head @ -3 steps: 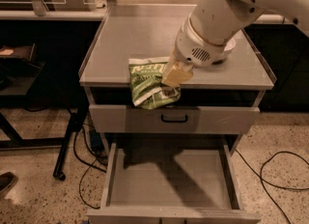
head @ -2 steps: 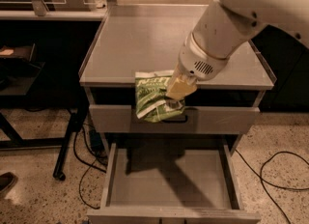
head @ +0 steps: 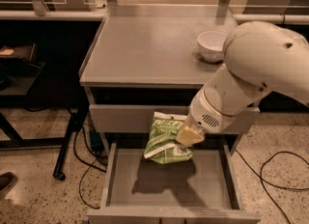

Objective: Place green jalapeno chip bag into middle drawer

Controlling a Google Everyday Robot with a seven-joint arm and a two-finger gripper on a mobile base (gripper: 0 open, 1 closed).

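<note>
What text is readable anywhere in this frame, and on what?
On the green jalapeno chip bag: pale lettering near the top, too blurred to read.
On the gripper, clamped on the bag above the open middle drawer: no text.
On the white bowl and cabinet top: no text.
Nothing can be quoted.

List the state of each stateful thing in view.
Crinkly green jalapeno chip bag: gripped, hanging over the open drawer.
Two-finger gripper: shut on the bag's right edge, over the drawer.
Wide grey metal middle drawer: pulled open, bottom bare.
Grey upper drawer front: closed.
Round white bowl: upright on cabinet top.
</note>
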